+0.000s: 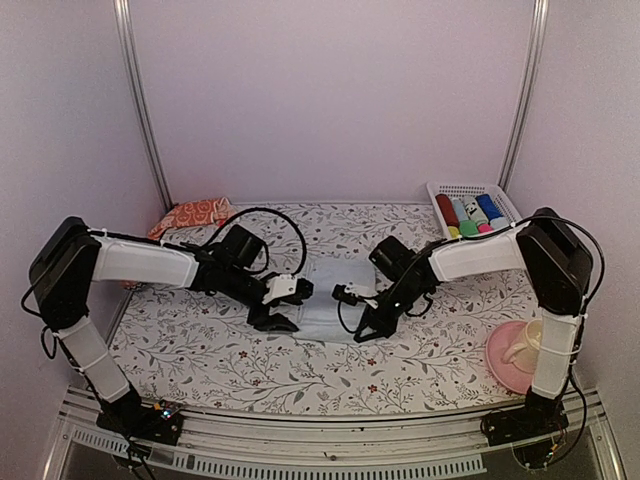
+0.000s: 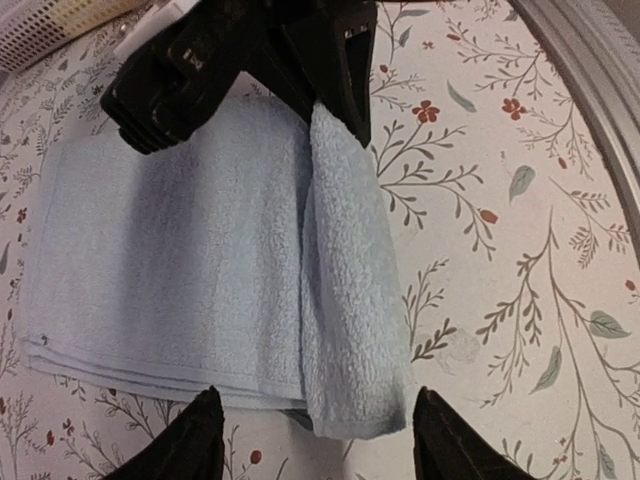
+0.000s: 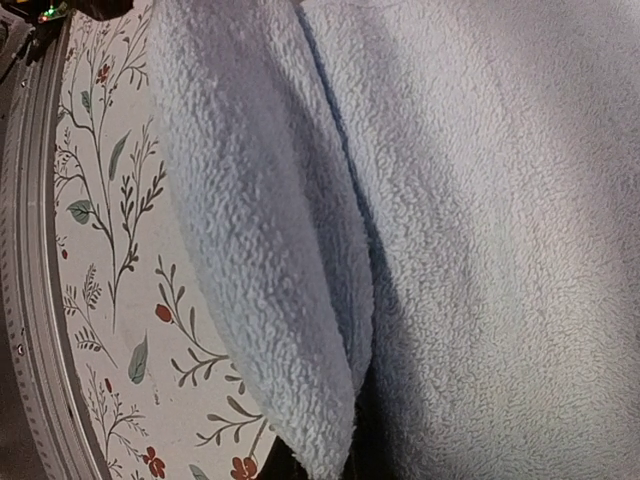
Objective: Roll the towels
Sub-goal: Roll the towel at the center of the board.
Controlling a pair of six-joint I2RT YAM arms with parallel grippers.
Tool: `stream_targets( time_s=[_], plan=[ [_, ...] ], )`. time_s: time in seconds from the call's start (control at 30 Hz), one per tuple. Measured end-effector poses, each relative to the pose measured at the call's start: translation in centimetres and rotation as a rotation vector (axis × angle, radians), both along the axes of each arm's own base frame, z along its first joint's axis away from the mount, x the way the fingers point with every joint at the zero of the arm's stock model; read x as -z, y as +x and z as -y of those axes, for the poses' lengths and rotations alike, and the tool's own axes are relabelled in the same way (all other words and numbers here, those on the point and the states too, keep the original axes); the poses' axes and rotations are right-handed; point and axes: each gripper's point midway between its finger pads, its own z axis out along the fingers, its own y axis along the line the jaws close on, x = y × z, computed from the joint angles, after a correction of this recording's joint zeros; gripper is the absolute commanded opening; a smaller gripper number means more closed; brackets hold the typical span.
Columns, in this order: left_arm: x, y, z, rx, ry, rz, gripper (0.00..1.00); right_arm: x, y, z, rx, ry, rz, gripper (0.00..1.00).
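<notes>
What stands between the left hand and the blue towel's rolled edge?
Nothing visible. The open left hand straddles one end of the blue towel's rolled edge. The right hand pinches the same edge at its other end, out of the left hand's path.

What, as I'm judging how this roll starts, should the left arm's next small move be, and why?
Probably close the left gripper on its end of the folded-over edge of the blue towel. Its jaws stand open either side of that end, while the right gripper pinches the other end; gripping both should let the roll turn evenly.
</notes>
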Motion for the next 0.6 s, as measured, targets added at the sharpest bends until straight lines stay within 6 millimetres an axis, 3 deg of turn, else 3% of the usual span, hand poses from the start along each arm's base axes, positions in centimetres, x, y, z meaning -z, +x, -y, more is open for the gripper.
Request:
stream_targets(
  time_s=[0.33,0.4,0.5,0.6],
  plan=[
    [-1.9,-0.1,2.3,-0.023,-0.037,-0.037,0.54,0.1,0.8,0.2,0.026,-0.015,-0.050,0.13],
    [-1.5,-0.5,3.0,-0.018,-0.022,-0.037,0.50,0.1,0.9,0.2,0.029,-0.018,-0.054,0.13],
    [-0.3,-1.0,3.5,-0.016,0.009,-0.055,0.36,0.1,0.9,0.2,0.034,-0.021,-0.060,0.13],
    [1.4,-0.9,3.3,-0.038,0.053,-0.074,0.30,0.0,0.9,0.2,0.037,-0.023,-0.064,0.13]
  ],
)
